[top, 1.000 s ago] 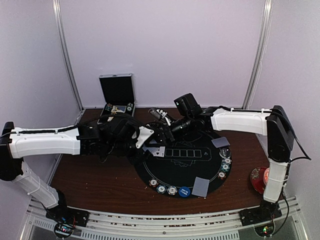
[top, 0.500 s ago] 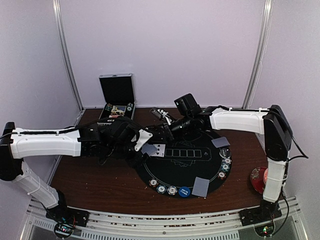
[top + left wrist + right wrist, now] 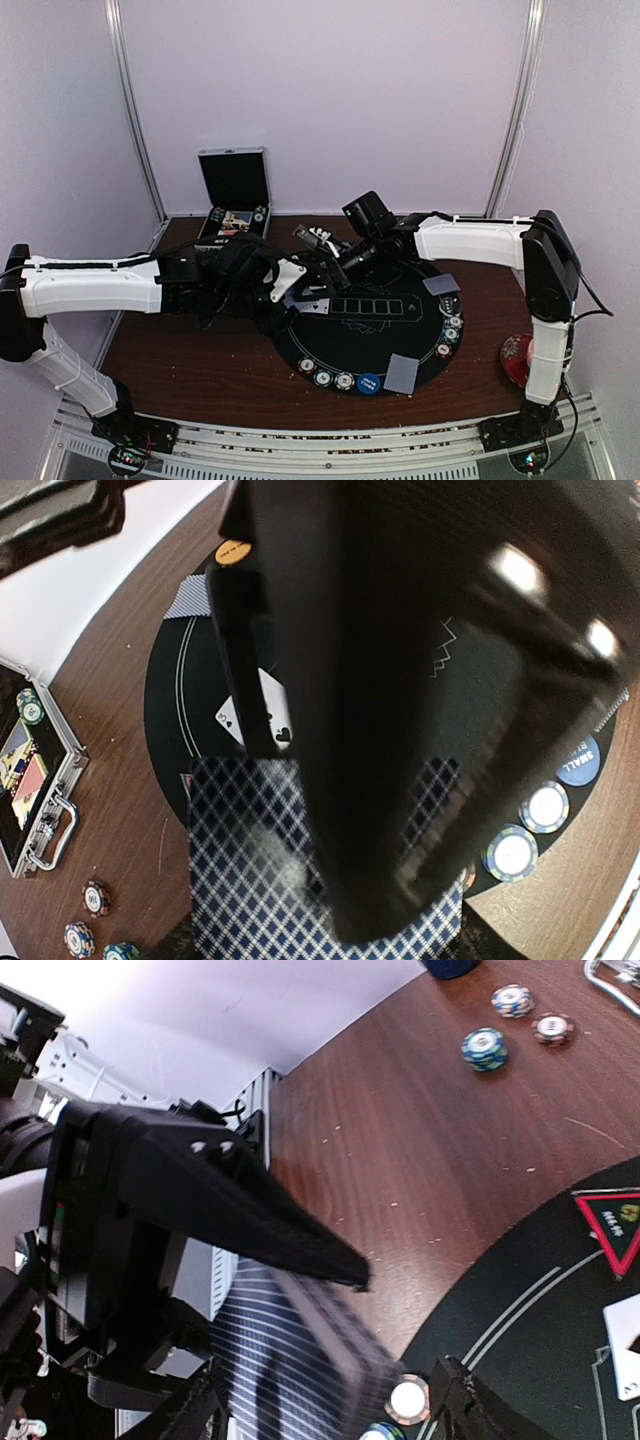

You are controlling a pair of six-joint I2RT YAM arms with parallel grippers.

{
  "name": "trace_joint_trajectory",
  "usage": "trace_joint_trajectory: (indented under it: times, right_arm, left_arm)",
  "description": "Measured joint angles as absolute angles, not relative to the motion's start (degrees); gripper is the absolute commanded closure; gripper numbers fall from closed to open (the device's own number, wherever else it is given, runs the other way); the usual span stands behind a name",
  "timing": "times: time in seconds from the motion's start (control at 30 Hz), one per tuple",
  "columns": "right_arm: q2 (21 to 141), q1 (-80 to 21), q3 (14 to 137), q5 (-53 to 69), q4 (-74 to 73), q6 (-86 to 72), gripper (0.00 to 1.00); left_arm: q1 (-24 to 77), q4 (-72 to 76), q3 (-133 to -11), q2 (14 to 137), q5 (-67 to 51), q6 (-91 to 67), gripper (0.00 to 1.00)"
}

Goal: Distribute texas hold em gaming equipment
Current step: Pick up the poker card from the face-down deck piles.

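My left gripper (image 3: 292, 286) is shut on a deck of blue-backed playing cards (image 3: 250, 880) at the left rim of the round black mat (image 3: 365, 345). My right gripper (image 3: 330, 1412) is open. Its fingers (image 3: 470, 1408) straddle the deck's (image 3: 300, 1360) near end, and contact cannot be made out. One card lies face up (image 3: 262, 705) on the mat beside a red triangle marker (image 3: 615, 1225). Two face-down cards (image 3: 441, 284) (image 3: 402, 373) rest on the mat. Chips (image 3: 333, 379) and a blue disc (image 3: 369, 383) line its front rim. An orange disc (image 3: 232, 552) sits at the far rim.
An open metal case (image 3: 235, 195) stands at the back left, with loose chips (image 3: 485, 1048) on the wood near it. More chips (image 3: 450, 322) line the mat's right rim. A red patterned cup and saucer (image 3: 520, 358) sits at the right table edge.
My right gripper has moved left, closer to the deck in my left gripper. Its jaws narrowed, then widened again. The left gripper has shifted slightly and kept hold of the deck.
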State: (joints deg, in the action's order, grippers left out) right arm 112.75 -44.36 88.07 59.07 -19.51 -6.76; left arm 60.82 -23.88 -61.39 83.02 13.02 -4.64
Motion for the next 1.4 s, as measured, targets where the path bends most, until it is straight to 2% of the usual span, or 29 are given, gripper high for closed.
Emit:
trace_joint_trajectory:
  times: [0.23, 0.53, 0.73, 1.1, 1.2, 1.33, 1.4]
  right_arm:
    - [113.67, -45.69, 89.03, 60.84, -20.29, -6.42, 0.32]
    - [116.27, -45.84, 89.69, 62.46, -18.81, -9.47, 0.45]
    - [116.27, -45.32, 89.71, 62.94, -17.89, -11.03, 0.58]
    - [116.29, -42.54, 89.78, 62.74, -19.25, -9.74, 0.67]
    - [116.29, -42.39, 90.17, 62.48, -20.78, -8.69, 0.66]
    - [116.44, -42.3, 90.67, 62.37, -22.0, -7.7, 0.49]
    - [116.95, -42.22, 90.94, 63.33, -22.7, -7.42, 0.44]
  left_arm:
    - [60.86, -23.59, -61.39, 82.89, 12.69, -4.32, 0.36]
    - [60.86, -23.99, -61.06, 82.89, 11.88, -3.88, 0.36]
    - [60.84, -23.97, -61.01, 82.89, 11.7, -3.81, 0.36]
    - [60.84, -24.38, -60.31, 82.89, 11.73, -3.68, 0.36]
    - [60.84, -24.67, -60.29, 82.89, 11.75, -3.68, 0.36]
    - [60.84, -24.69, -60.29, 82.89, 11.75, -3.66, 0.36]
    - [60.86, -24.69, -60.29, 82.89, 11.7, -3.55, 0.36]
